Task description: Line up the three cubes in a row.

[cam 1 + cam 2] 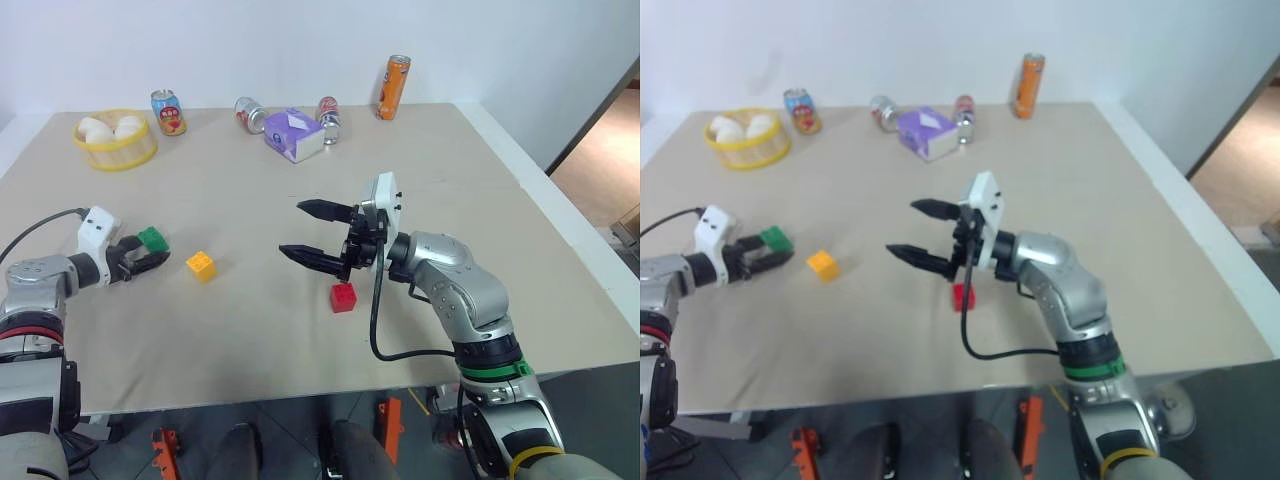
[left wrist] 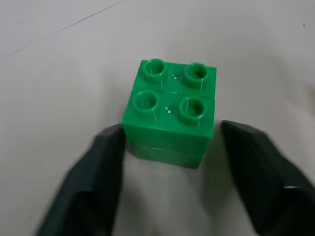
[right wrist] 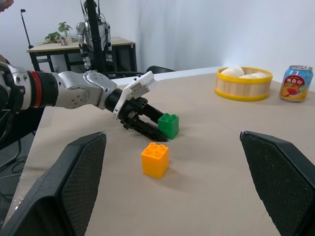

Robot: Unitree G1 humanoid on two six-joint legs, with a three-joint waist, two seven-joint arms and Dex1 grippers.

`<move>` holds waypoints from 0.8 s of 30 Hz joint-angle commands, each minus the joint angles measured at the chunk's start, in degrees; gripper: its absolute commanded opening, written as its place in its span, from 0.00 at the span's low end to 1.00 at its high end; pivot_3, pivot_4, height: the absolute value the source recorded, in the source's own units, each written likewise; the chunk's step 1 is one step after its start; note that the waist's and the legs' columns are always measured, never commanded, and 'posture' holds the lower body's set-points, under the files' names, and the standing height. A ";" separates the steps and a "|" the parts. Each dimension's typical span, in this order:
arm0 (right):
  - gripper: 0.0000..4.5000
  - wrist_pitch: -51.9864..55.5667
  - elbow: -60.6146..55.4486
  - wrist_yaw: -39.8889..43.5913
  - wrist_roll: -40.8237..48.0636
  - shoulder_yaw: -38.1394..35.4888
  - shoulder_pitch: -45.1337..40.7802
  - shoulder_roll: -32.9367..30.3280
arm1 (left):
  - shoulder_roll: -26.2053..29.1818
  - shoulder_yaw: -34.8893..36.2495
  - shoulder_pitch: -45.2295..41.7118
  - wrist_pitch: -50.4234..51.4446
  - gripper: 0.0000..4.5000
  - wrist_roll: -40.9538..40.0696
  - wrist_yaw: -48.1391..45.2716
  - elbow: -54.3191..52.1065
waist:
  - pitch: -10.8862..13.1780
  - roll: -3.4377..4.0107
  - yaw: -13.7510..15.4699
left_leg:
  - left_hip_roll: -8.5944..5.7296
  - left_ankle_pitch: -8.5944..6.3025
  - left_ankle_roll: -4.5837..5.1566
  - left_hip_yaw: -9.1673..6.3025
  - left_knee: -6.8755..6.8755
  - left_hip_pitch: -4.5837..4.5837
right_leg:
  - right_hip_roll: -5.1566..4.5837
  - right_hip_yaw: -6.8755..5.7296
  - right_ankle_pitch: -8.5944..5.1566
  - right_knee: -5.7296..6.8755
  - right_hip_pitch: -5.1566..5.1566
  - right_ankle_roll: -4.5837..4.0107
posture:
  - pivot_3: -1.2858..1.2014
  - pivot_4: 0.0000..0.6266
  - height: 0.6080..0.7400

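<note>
Plainly, left claw point(image 1: 150, 257) clasps the green cube point(image 2: 170, 115), right claw point(image 1: 312, 235) gapes; most can labels unreadable.

Green cube point(image 2: 170, 115): uniform bright green, studs included. Yellow-orange cube point(image 1: 201, 265): plain. Red cube point(image 1: 343, 297): plain red. Table point(image 1: 250, 340): beige. Basket point(image 1: 116, 148): yellow, holding white rounded items. Box point(image 1: 294, 134): purple and white. Upright can point(image 1: 394, 87): orange. Left gripper point(image 1: 148, 259) and right gripper point(image 1: 305, 232): black fingers, white and silver housings
</note>
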 commanded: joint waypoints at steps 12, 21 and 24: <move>1.00 2.69 -7.65 4.92 5.79 -3.39 2.60 -6.95 | 2.84 8.50 9.39 16.03 0.29 -16.57 -7.84 -37.59 | 0.01 -0.07 0.02 | 0.03 0.00 -0.01 -0.01 0.04 -0.07 | -0.02 0.01 0.00 0.02 -0.02 0.01 | 0.52 0.24 1.00; 1.00 2.57 -7.46 16.46 6.37 -3.22 6.06 -20.11 | 2.39 -2.45 26.10 31.89 0.29 -19.78 -3.13 -79.77 | 0.02 -0.05 -0.11 | -0.06 -0.01 -0.02 0.07 0.17 0.20 | -0.08 0.18 0.05 0.00 0.20 0.13 | 0.52 0.24 1.00; 1.00 2.15 -6.58 17.06 6.22 -3.54 6.18 -21.14 | 1.97 -6.14 28.91 30.00 0.29 -17.12 -2.92 -81.44 | 0.02 -0.05 -0.26 | -0.03 0.01 0.02 0.06 0.14 0.42 | 0.07 0.33 0.14 0.02 0.24 -0.09 | 0.52 0.24 1.00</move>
